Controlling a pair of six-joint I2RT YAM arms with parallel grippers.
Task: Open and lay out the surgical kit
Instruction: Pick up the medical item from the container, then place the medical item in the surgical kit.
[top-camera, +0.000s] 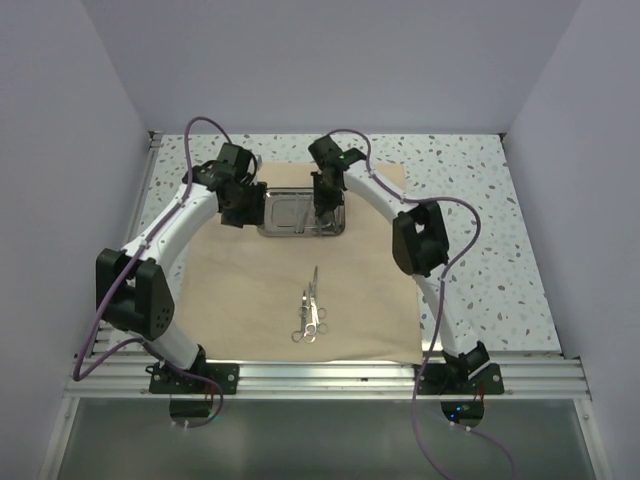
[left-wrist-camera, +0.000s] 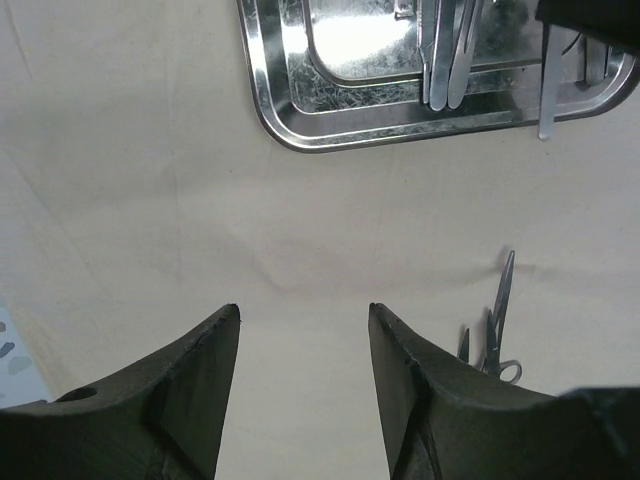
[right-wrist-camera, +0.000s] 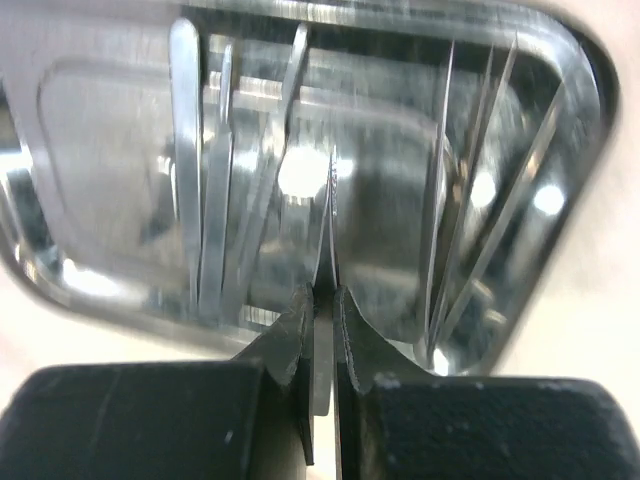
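Lying open and flat on the table, the cloth wrap (top-camera: 240, 290) looks fully unfolded, so the opening half of the job seems done and the laying-out is the step in hand. The steel tray (top-camera: 285, 212) sits at the cloth's 12 o'clock edge. Three ring-handled instruments (top-camera: 310, 310) lie side by side on the bare cloth at the tray's 6 o'clock, near the cloth's middle, tips pointing toward the tray. Inside the tray are tweezers (left-wrist-camera: 437, 60) and several more thin pieces (right-wrist-camera: 470, 200), all waiting to be moved.

The right gripper (right-wrist-camera: 322, 300) hangs over the tray's 3 o'clock half with its fingers pinched tight on a thin steel instrument (right-wrist-camera: 330, 240), whose narrow tip juts out ahead of the pads. Whether its far end rests on the tray floor I cannot tell. The left gripper (left-wrist-camera: 303, 310) hovers above the cloth at the tray's 9 o'clock side, its fingers spread apart and holding nothing.

The next move, as I judge it, calls for raising the pinched piece clear of the tray's rim, carrying it toward 6 o'clock and setting it down beside the ring-handled trio without touching them. The grip is narrow and the steel slick, so the piece could swivel between the pads.
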